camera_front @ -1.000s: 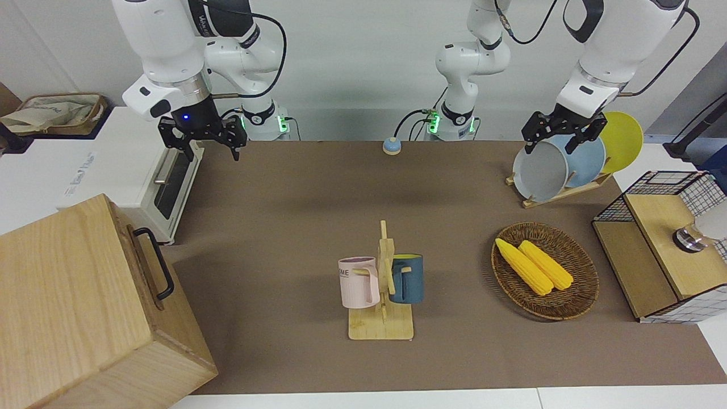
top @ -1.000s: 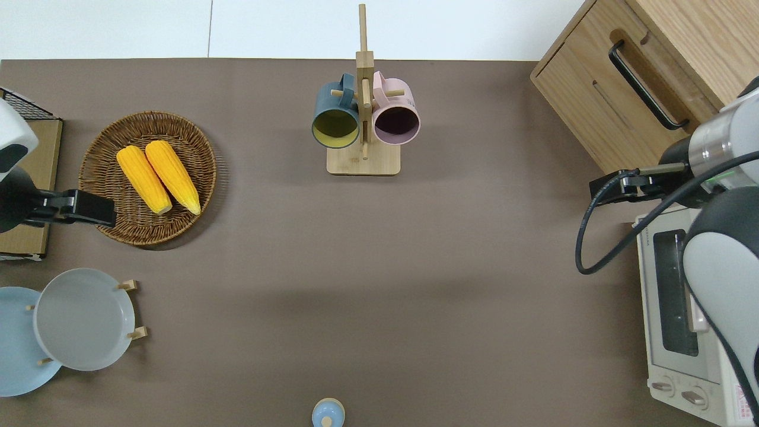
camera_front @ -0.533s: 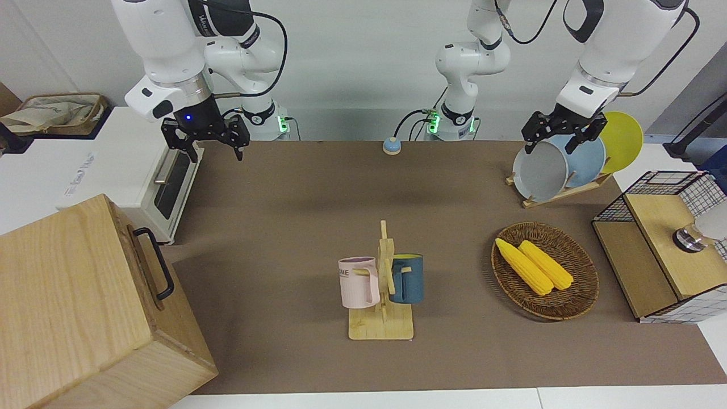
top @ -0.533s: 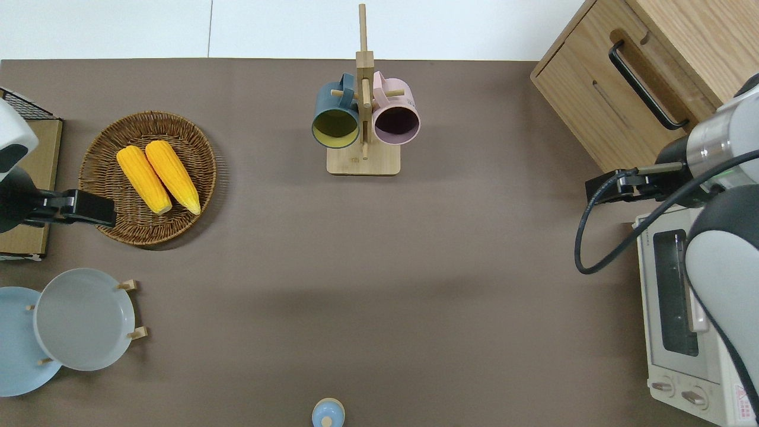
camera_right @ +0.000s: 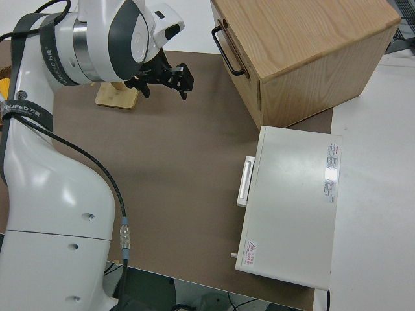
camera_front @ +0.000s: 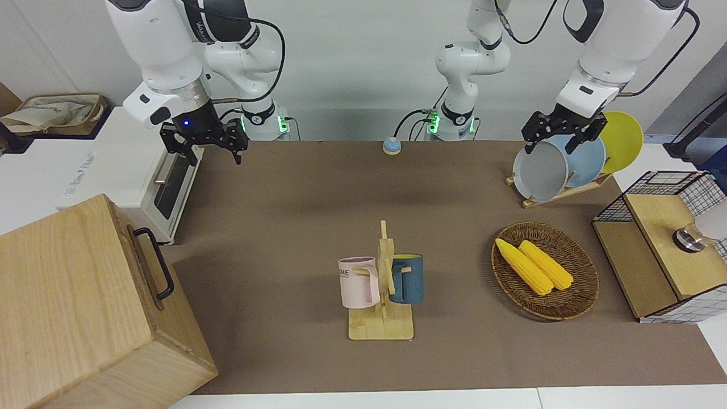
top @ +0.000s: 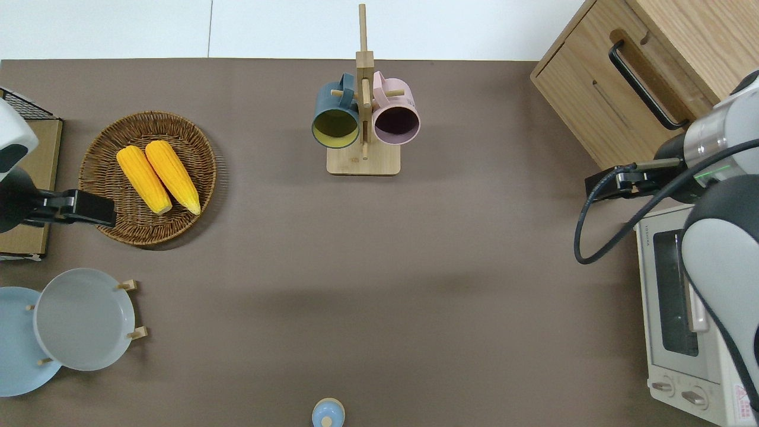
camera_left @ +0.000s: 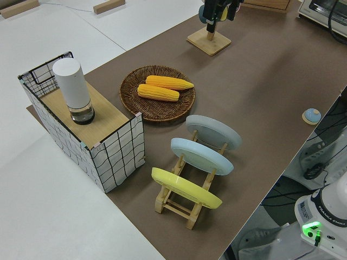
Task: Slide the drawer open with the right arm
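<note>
The drawer sits shut in the top of the pale-wood cabinet at the right arm's end of the table, farther from the robots than the toaster oven. Its black bar handle is free. My right gripper, with a blue light at its wrist, hangs open over the brown mat between the oven and the cabinet's near corner. It holds nothing and is clear of the handle. The left arm is parked, and its gripper is open.
A white toaster oven stands beside the cabinet, nearer to the robots. A mug stand holds two mugs mid-table. A wicker basket with two corn cobs, a plate rack and a wire-grid stand fill the left arm's end.
My right gripper has edged a little toward the cabinet and turned slightly. The drawer has not moved, and the left arm is still.
</note>
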Available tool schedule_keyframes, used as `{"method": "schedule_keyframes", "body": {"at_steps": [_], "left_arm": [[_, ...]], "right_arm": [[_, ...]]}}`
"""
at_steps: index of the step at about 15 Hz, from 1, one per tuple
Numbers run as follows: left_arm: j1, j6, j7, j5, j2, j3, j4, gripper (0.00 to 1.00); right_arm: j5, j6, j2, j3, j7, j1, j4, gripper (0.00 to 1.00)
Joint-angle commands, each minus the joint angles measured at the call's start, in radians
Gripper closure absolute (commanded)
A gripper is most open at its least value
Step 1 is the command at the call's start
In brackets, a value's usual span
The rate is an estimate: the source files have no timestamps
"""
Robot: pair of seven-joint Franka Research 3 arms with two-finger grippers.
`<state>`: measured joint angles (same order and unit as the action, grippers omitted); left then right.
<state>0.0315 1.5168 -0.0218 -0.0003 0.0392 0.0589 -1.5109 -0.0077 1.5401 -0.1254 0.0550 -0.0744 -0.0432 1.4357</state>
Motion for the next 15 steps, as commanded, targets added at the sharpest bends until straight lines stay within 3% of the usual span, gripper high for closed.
{"method": "schedule_keyframes", "body": {"at_steps": [1,4,8,15], "left_arm": [[0.005,-0.02,-0.009,0.017,0.013,0.007,0.024,0.01],[0.005,-0.02,-0.009,0.017,0.011,0.007,0.026,0.01],[0.005,-0.02,-0.009,0.017,0.011,0.007,0.026,0.01],[0.005,-0.02,-0.009,0.017,0.011,0.007,0.024,0.01]], "right_arm": [[-0.066,0.005,-0.03,0.008,0.025,0.01,-0.05,0.015],[-0.162,0.006,-0.031,0.02,0.027,-0.004,-0.052,0.017],[-0.355,0.006,-0.037,0.029,0.03,-0.079,-0.052,0.019],[-0.785,0.006,-0.08,0.178,0.028,-0.093,-0.032,0.019]]}}
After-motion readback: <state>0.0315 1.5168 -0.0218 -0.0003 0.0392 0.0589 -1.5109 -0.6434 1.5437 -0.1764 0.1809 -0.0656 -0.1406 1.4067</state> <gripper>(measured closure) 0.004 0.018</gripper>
